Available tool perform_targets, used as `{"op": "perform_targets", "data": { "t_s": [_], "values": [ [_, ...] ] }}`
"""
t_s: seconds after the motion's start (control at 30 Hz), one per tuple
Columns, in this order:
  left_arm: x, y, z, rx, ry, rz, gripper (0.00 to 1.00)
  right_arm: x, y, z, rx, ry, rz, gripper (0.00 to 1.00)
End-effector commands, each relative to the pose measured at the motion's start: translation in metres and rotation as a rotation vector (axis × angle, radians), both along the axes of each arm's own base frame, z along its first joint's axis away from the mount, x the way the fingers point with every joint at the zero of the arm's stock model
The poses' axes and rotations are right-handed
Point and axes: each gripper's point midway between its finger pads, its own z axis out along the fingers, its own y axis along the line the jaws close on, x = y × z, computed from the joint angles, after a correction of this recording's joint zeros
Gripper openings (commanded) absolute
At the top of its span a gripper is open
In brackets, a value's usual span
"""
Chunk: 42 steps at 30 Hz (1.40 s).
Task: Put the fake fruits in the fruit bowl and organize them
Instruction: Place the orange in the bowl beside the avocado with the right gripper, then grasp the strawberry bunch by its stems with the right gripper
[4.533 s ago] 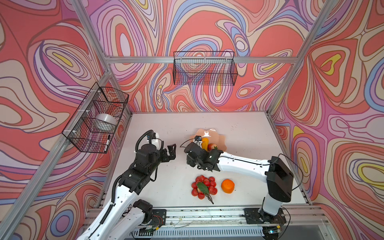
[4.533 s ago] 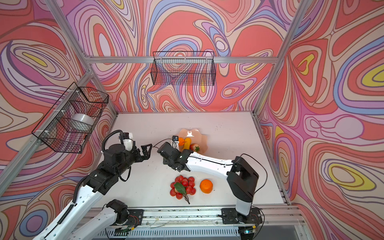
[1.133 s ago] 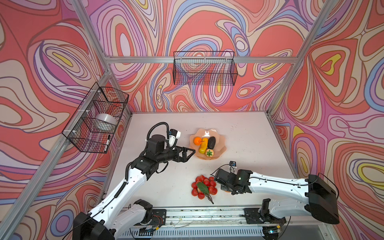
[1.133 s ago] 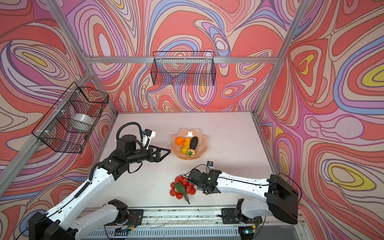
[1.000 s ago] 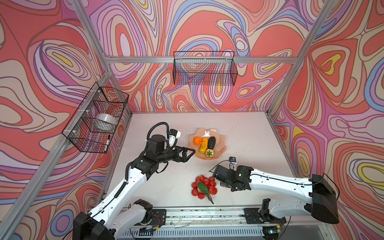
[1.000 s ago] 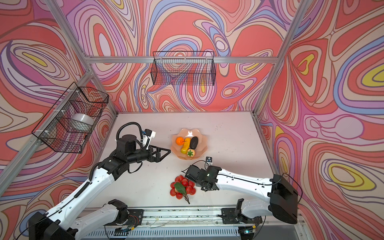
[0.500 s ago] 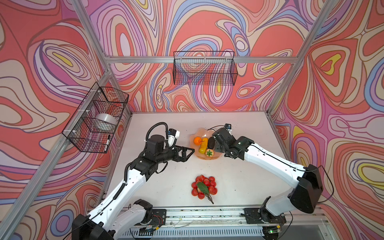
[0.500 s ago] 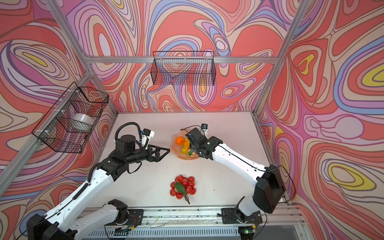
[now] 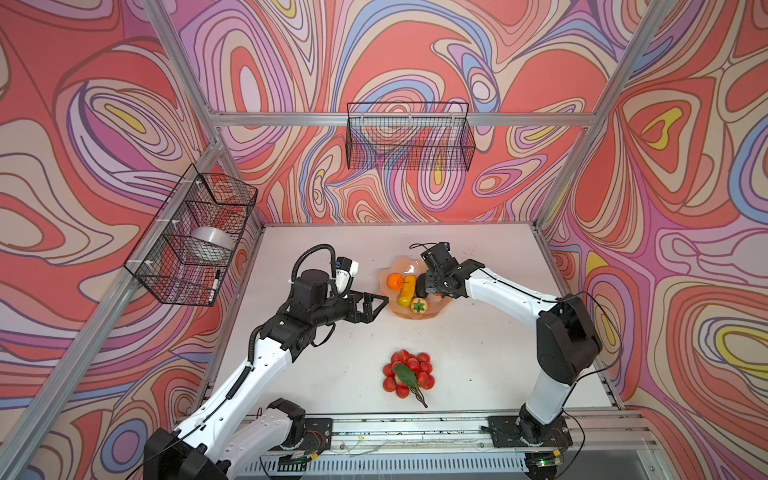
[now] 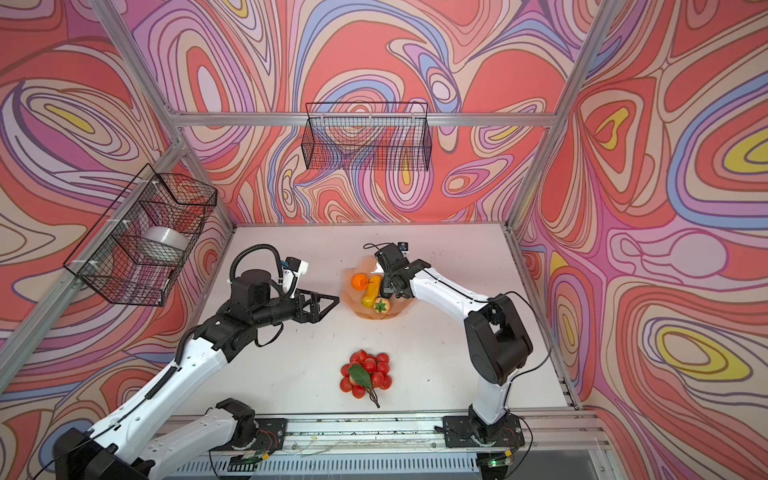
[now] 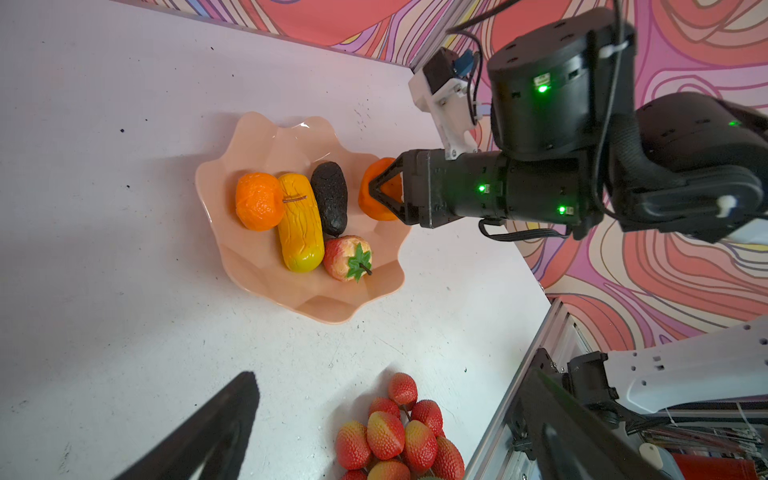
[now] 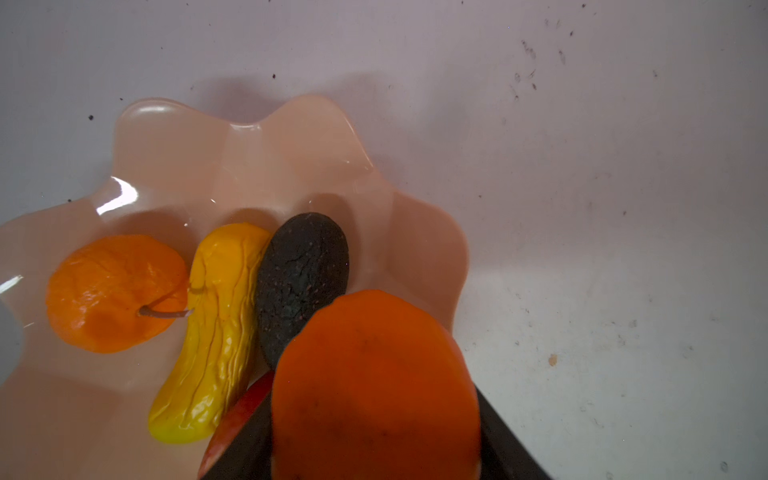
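Tabletop [image 9: 478,353] white, speckled; walls [image 9: 415,41] swirl-patterned

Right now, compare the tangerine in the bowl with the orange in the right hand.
The tangerine lies in the bowl, against the yellow gourd; the orange is gripped by the right hand at the bowl's edge, beside the avocado. The tangerine is wrinkled with a thin stem; the orange looks smoother, with no stem showing. Both are round and orange.

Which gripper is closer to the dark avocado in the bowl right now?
Right. The right gripper, shut on the larger orange, hangs right beside the dark avocado over the bowl; the left gripper sits open outside the bowl's opposite rim.
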Motion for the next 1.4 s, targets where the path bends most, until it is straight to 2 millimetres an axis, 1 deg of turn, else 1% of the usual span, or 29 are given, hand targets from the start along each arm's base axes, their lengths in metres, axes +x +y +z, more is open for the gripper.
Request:
{"op": "perform_targets", "data": {
  "t_s": [0.0, 0.1, 0.17, 0.2, 0.3, 0.33, 0.37, 0.43, 0.47, 0.53, 0.63, 0.7, 0.77, 0.87, 0.97, 1.07, 1.13, 1.2, 1.33, 1.37],
  "values": [
    [0.001, 0.004, 0.003, 0.005, -0.014, 0.012, 1.00, 0.009, 0.010, -0.005, 0.038, 0.003, 0.024, 0.58],
    [0.001, 0.004, 0.002, 0.006, -0.013, 0.014, 1.00, 0.010, 0.013, -0.009, 0.051, 0.018, 0.030, 0.68],
    [0.001, 0.005, 0.002, 0.007, -0.012, 0.016, 1.00, 0.011, 0.015, -0.005, 0.060, 0.014, 0.034, 0.72],
    [0.001, 0.005, 0.002, 0.007, -0.013, 0.018, 1.00, 0.011, 0.015, 0.000, 0.067, 0.003, 0.034, 0.75],
    [0.001, 0.005, 0.003, 0.006, -0.014, 0.017, 1.00, 0.010, 0.013, 0.030, 0.096, -0.057, 0.033, 0.78],
    [0.002, 0.005, 0.002, 0.005, -0.013, 0.019, 1.00, 0.008, 0.011, 0.048, 0.113, -0.093, 0.031, 0.79],
    [0.001, 0.005, 0.002, 0.006, -0.011, 0.018, 1.00, 0.005, 0.007, 0.061, 0.115, -0.115, 0.026, 0.79],
    [0.001, 0.006, 0.001, 0.009, -0.006, 0.022, 1.00, -0.008, 0.000, 0.082, 0.136, -0.139, 0.024, 0.77],
    [0.002, 0.006, 0.000, 0.009, -0.006, 0.026, 1.00, -0.017, -0.004, 0.089, 0.155, -0.147, 0.026, 0.75],
    [0.001, 0.006, 0.001, 0.003, -0.009, 0.025, 1.00, -0.038, -0.005, 0.097, 0.201, -0.146, 0.044, 0.72],
    [0.001, 0.005, 0.002, 0.001, -0.011, 0.021, 1.00, -0.082, 0.000, 0.088, 0.243, -0.087, 0.109, 0.68],
    [0.001, 0.006, 0.002, 0.004, -0.014, 0.025, 1.00, -0.120, 0.012, 0.082, 0.251, -0.051, 0.187, 0.67],
    [0.001, 0.006, 0.001, 0.004, -0.012, 0.024, 1.00, -0.152, 0.023, 0.075, 0.258, -0.026, 0.245, 0.66],
    [0.002, 0.006, -0.001, 0.008, -0.004, 0.026, 1.00, -0.200, 0.038, 0.054, 0.273, 0.047, 0.317, 0.64],
    [0.002, 0.006, -0.002, 0.011, -0.001, 0.023, 1.00, -0.242, 0.051, 0.034, 0.259, 0.112, 0.378, 0.62],
    [0.002, 0.006, 0.000, 0.013, -0.005, 0.024, 1.00, -0.271, 0.062, 0.020, 0.252, 0.158, 0.421, 0.62],
    [0.002, 0.006, 0.000, 0.014, -0.006, 0.026, 1.00, -0.282, 0.070, 0.012, 0.262, 0.187, 0.435, 0.61],
    [0.002, 0.006, -0.001, 0.014, -0.005, 0.026, 1.00, -0.289, 0.080, 0.006, 0.275, 0.212, 0.453, 0.61],
    [0.001, 0.007, 0.001, 0.014, -0.011, 0.027, 1.00, -0.298, 0.088, -0.013, 0.224, 0.258, 0.460, 0.59],
    [0.001, 0.007, 0.001, 0.010, -0.012, 0.028, 1.00, -0.300, 0.092, -0.019, 0.219, 0.270, 0.466, 0.57]
  ]
}}
